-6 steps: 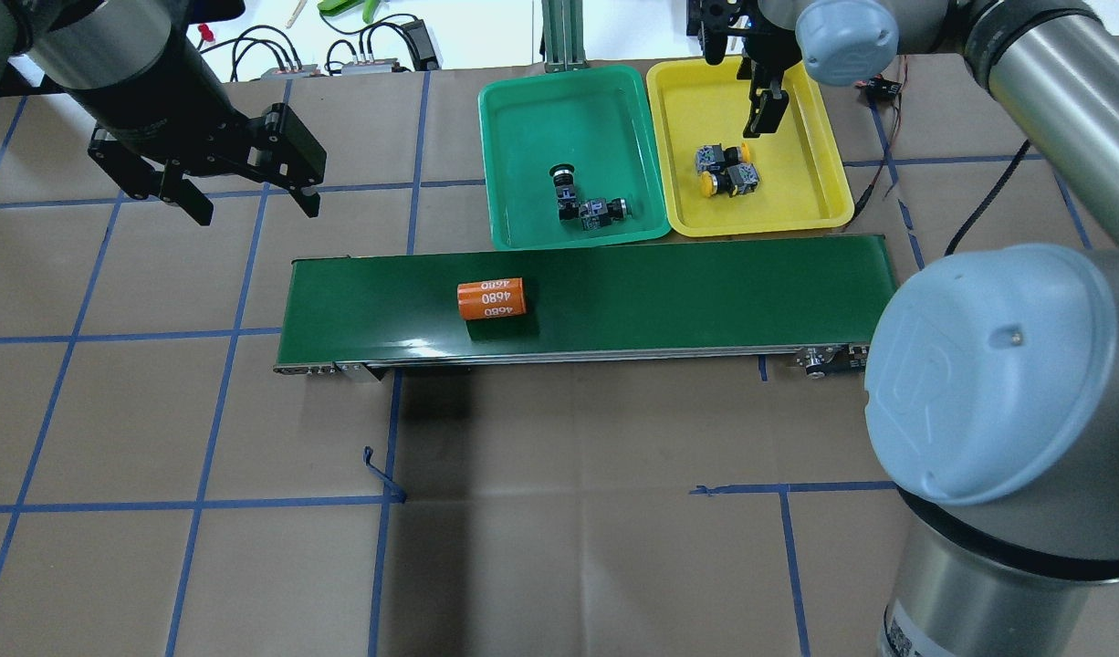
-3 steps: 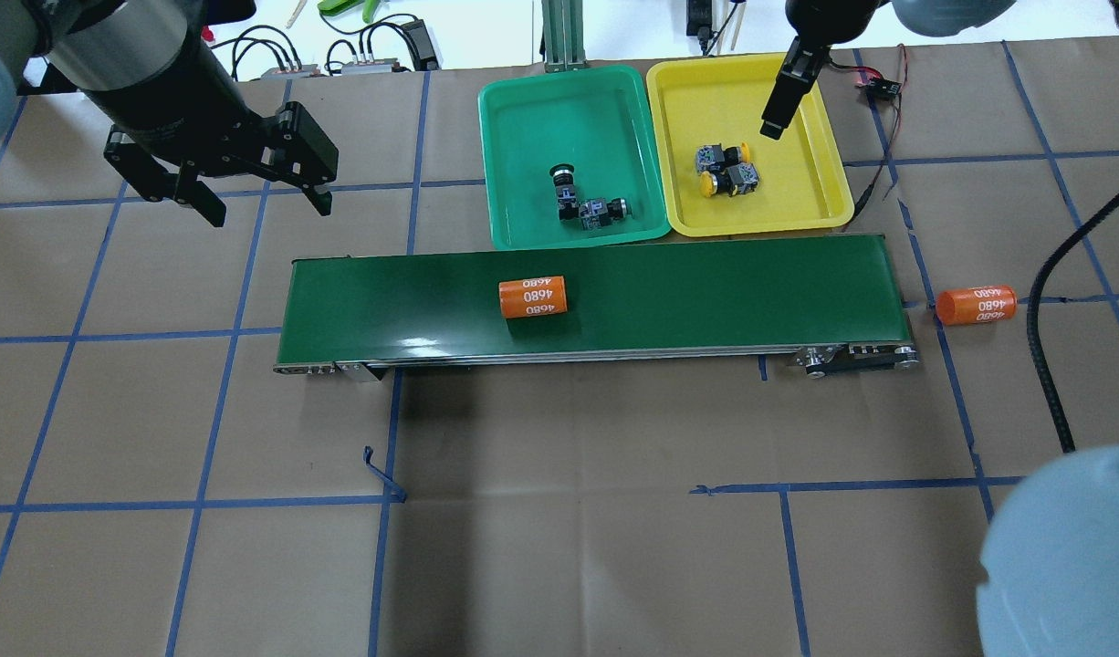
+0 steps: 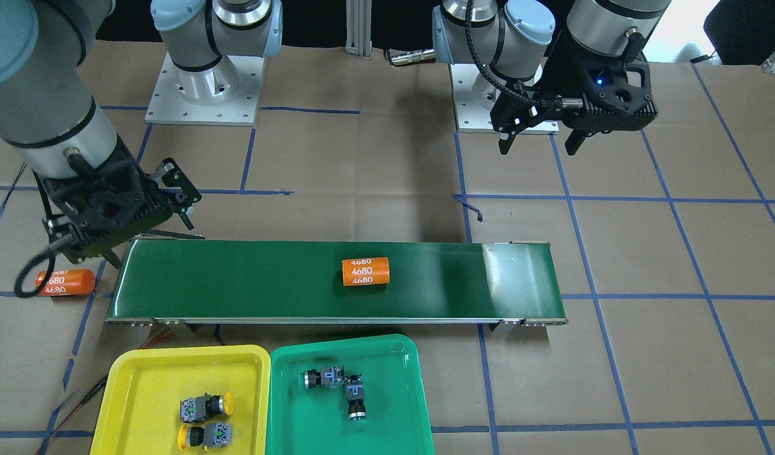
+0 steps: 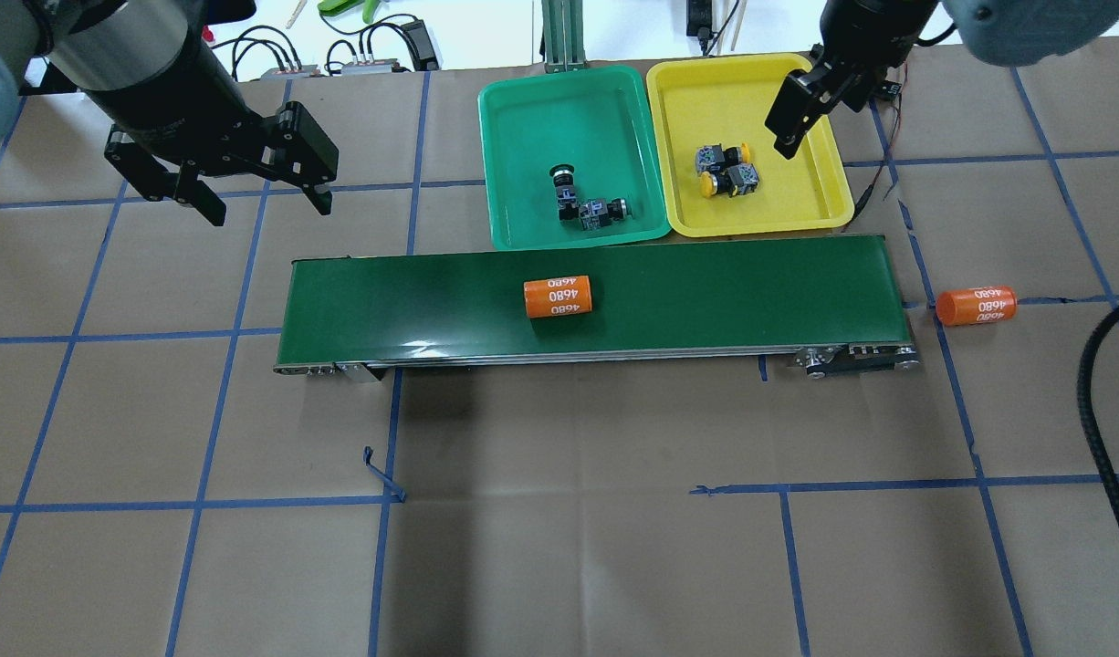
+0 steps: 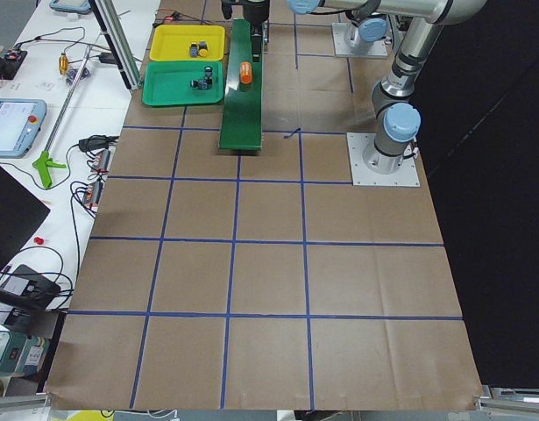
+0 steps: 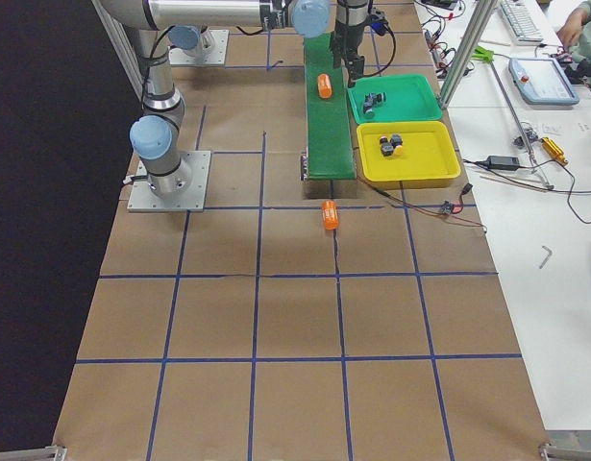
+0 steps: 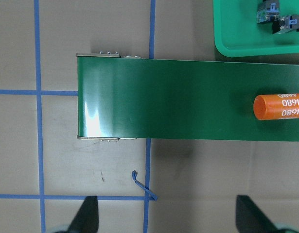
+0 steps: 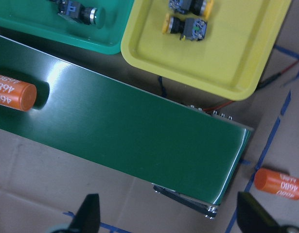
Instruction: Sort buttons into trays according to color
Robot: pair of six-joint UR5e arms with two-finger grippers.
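Note:
Two green buttons (image 4: 566, 178) (image 4: 605, 210) lie in the green tray (image 4: 523, 128). Two yellow buttons (image 4: 724, 155) (image 4: 728, 181) lie in the yellow tray (image 4: 705, 91). The trays stand side by side behind the conveyor. My left gripper (image 4: 267, 212) is open and empty, raised over the table left of the green tray; it also shows in the front view (image 3: 537, 150). My right gripper (image 4: 790, 128) is open and empty, raised near the yellow tray's right side; its wrist view (image 8: 168, 218) shows the fingers wide apart.
A long dark-green conveyor belt (image 4: 705, 292) runs across the middle. One orange cylinder marked 4680 (image 4: 558, 297) lies on it. A second one (image 4: 976, 306) lies on the table off the belt's right end. Cables (image 4: 1093, 401) trail at the right.
The orange cylinder on the belt has moved to the right. My right arm has swung out of the foreground, and its gripper has shifted from over the yellow tray towards that tray's right side.

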